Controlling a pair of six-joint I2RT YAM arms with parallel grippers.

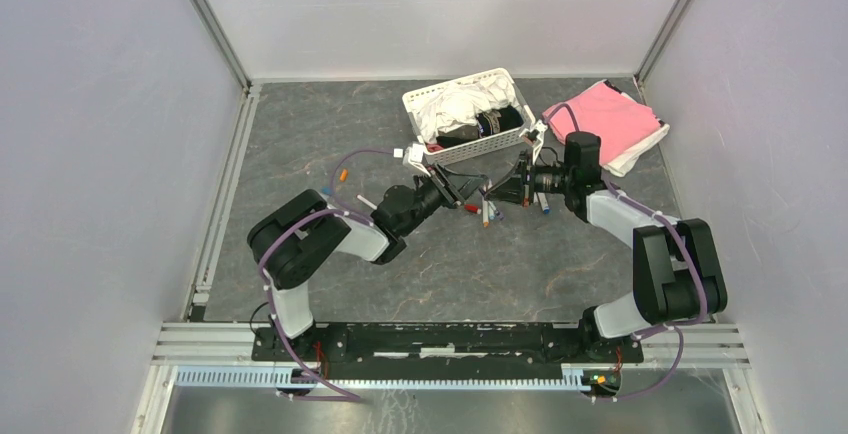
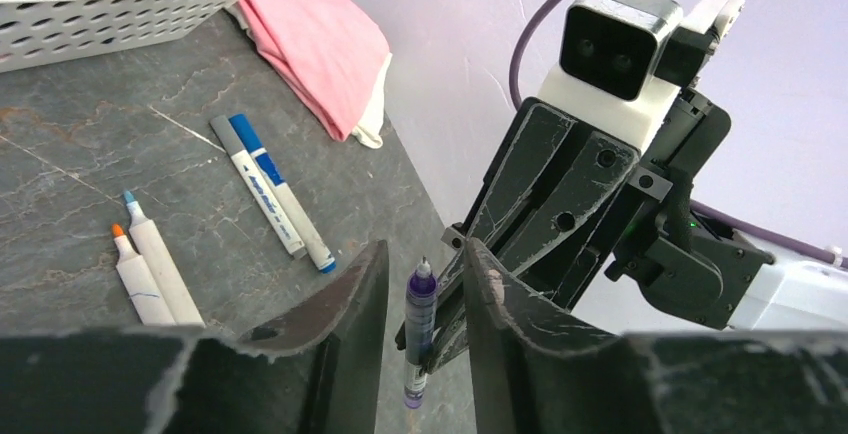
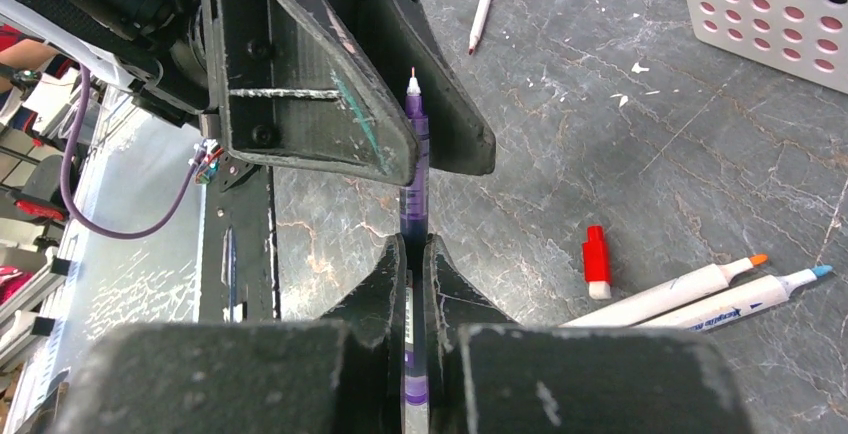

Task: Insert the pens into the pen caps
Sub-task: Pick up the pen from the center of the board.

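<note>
My right gripper (image 3: pixel 414 242) is shut on a purple pen (image 3: pixel 414 169), held above the table with its white tip uncapped. In the left wrist view the pen (image 2: pixel 420 319) stands between my left gripper's (image 2: pixel 425 249) open fingers without touching them; the left gripper holds nothing. A red cap (image 3: pixel 595 261) lies on the table beside two white uncapped pens, one orange-tipped (image 3: pixel 670 294), one blue-tipped (image 3: pixel 745 304). Two capped pens, grey (image 2: pixel 255 189) and blue (image 2: pixel 285 199), lie farther off. Both grippers meet mid-table (image 1: pixel 490 189).
A white basket (image 1: pixel 470 114) with cloth and a dark object stands behind the grippers. A pink cloth (image 1: pixel 605 119) lies at the back right. A red-tipped pen (image 3: pixel 482 12) lies apart on the grey table. An orange-ended piece (image 1: pixel 342 176) lies behind the left arm.
</note>
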